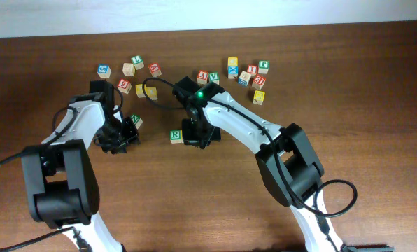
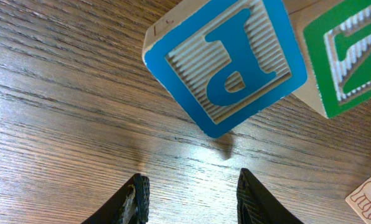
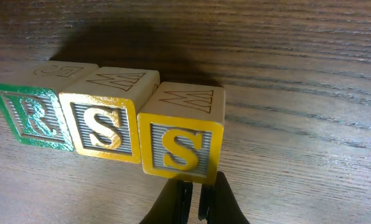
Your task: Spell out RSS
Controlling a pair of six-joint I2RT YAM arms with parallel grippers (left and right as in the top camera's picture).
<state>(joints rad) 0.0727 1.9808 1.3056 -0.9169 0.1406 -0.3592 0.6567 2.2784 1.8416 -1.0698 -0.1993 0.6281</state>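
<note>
R cube [image 3: 33, 118], S cube [image 3: 104, 127] and second S cube [image 3: 180, 146] abut in a row on desk [image 3: 310, 81]; probably light, rigid wood, best pinched across opposite flat faces; right gripper [image 3: 192, 200] closed, empty; left gripper [image 2: 192, 193] part-open, empty.

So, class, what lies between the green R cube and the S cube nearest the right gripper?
The other yellow S cube, as the right wrist view shows.

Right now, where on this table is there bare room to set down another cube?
Bare wood: in front of the R cube, between the left arm and the right arm; also the table's right end. Crowded: the far strip, where the left cube cluster and the right cube cluster lie.
</note>
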